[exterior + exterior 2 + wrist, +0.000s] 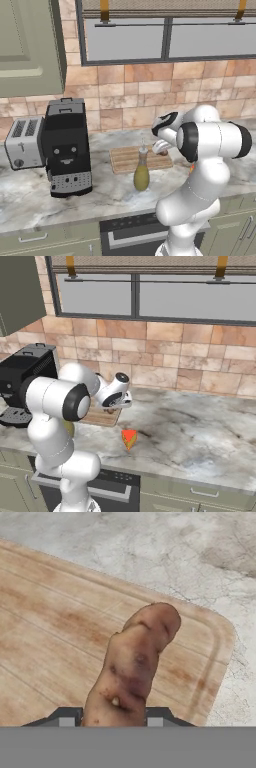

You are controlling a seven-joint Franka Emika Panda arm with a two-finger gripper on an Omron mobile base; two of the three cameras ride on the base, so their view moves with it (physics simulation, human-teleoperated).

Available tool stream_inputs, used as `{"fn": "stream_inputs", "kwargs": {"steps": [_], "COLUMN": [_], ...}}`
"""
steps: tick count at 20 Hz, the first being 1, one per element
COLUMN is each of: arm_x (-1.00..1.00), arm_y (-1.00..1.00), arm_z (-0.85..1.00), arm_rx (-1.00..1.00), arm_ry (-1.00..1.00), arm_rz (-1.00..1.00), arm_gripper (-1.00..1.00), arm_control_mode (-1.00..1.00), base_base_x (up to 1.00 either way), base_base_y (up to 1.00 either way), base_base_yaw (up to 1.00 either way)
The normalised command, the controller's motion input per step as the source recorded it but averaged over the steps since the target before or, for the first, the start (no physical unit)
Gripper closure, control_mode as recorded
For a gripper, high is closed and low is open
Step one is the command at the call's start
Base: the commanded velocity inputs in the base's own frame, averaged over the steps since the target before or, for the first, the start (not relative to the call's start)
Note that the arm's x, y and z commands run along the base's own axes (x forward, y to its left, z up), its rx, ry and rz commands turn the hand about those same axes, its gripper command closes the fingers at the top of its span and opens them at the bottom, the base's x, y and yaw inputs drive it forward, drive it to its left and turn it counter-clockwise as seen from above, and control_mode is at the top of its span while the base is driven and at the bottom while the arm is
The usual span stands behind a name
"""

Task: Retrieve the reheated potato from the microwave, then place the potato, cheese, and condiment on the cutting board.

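In the hand view the brown potato (pixel 137 657) stands between my fingertips (pixel 67 718), and my gripper (pixel 112 718) is shut on it. It hangs close above the right end of the wooden cutting board (pixel 45 627), near its rounded corner. From the left base view my gripper (pixel 162 147) sits over the board's (pixel 130 159) right end. The olive-yellow condiment bottle (pixel 142 172) stands upright on the counter just in front of the board. The orange cheese wedge (pixel 129 438) lies on the counter to the right of the board (pixel 102 417). The microwave is out of view.
A black coffee machine (pixel 66 147) and a silver toaster (pixel 24 142) stand at the left of the marble counter (pixel 200 431). A window (pixel 170 37) and tiled wall run behind. A green cabinet (pixel 27 45) hangs upper left.
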Motion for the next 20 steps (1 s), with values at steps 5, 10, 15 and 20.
{"fn": "stream_inputs", "kwargs": {"steps": [5, 10, 15, 20], "arm_x": [-0.21, -0.29, -0.29, -0.11], "arm_y": [0.16, 0.12, 0.07, 0.15], "arm_z": [-0.24, -0.18, -0.15, -0.17], "arm_rx": [0.0, 0.0, 0.0, 0.0], "arm_ry": [0.0, 0.0, 0.01, 0.05], "arm_rz": [-0.01, -0.02, -0.03, -0.02], "arm_gripper": [1.0, 1.0, 1.0, 1.0], "arm_control_mode": [-1.0, -1.0, -1.0, -1.0], "base_base_x": [0.0, 0.0, 0.0, 0.0], "base_base_y": [0.0, 0.0, 0.0, 0.0], "base_base_yaw": [0.0, 0.0, 0.0, 0.0]}}
